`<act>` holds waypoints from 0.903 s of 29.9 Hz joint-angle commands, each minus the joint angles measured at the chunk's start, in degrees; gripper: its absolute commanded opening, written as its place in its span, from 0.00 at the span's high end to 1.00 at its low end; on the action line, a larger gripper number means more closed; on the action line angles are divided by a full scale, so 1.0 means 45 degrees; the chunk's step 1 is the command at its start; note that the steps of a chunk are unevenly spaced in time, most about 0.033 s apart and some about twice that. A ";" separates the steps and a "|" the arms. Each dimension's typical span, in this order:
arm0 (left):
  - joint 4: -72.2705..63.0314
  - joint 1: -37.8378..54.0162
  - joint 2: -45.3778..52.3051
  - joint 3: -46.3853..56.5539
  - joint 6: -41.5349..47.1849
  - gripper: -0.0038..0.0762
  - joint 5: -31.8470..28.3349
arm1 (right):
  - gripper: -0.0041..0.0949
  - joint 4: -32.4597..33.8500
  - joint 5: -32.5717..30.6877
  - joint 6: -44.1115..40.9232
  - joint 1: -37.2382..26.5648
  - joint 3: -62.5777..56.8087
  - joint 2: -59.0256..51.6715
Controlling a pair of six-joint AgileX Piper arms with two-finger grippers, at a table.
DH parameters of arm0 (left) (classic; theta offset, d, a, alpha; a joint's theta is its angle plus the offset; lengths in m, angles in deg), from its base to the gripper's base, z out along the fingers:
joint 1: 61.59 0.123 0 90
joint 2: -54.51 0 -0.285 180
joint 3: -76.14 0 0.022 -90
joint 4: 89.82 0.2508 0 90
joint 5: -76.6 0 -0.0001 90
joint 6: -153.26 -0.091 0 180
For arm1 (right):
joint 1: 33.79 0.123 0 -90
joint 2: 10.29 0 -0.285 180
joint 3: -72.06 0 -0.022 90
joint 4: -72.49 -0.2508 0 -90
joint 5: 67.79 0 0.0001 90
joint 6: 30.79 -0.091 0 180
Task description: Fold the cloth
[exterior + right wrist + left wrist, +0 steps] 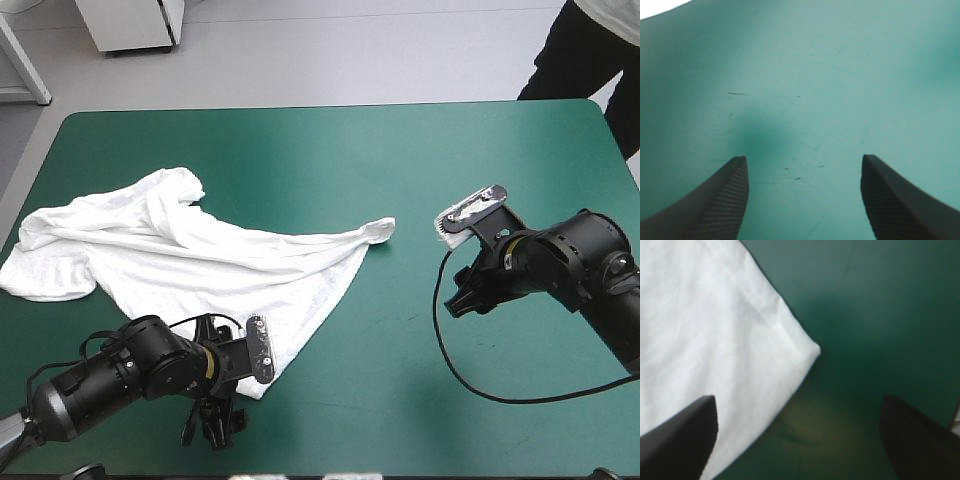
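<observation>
A white T-shirt [190, 245] lies loosely spread and rumpled on the teal-green surface [330, 150], all of it on the left arm's side, as two robot arms hover over the cover. The left tool [799, 400] is poised at the garment's near corner, its black fingers [685, 435] standing wide apart and clamped on nothing. One finger sits over white cloth, the other over bare teal-green cover. The stitched hem corner [805, 347] comes to a point just ahead of the tool, between the two fingers. Seen from above, that same corner reaches in beside the left arm's wrist. The bulk of the shirt stretches away ahead of the tool, bunched in long folds, with what looks like a sleeve flopped out toward the surface's left edge. A narrow tip of cloth [378, 230] runs out toward the right tool [804, 159] and stops short of it, with a strip of bare green between them. The right tool stands well apart from the shirt, its fingers [725, 200] likewise spread wide with nothing between them, over a stretch of cover marked only by fine scratches and the tool's own soft shadow. A sliver of white shows far ahead of the right tool, too little to tell what it is. Neither tool touches the surface.
</observation>
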 commanded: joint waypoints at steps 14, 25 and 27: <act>-0.1091 -0.0095 -0.2543 -0.0223 -0.0261 0.16 -0.2559 | 0.35 0.0754 0.1196 -0.0014 0.0023 0.0384 -0.0307; -0.1363 0.0218 -0.3901 0.0052 0.0896 0.63 -0.2933 | 0.35 0.0788 0.2014 -0.0309 0.0023 0.0408 0.0318; -0.1781 0.0446 -0.3997 0.0135 0.0896 0.76 -0.2996 | 0.35 0.0788 0.2140 -0.0305 0.0023 0.0473 0.0805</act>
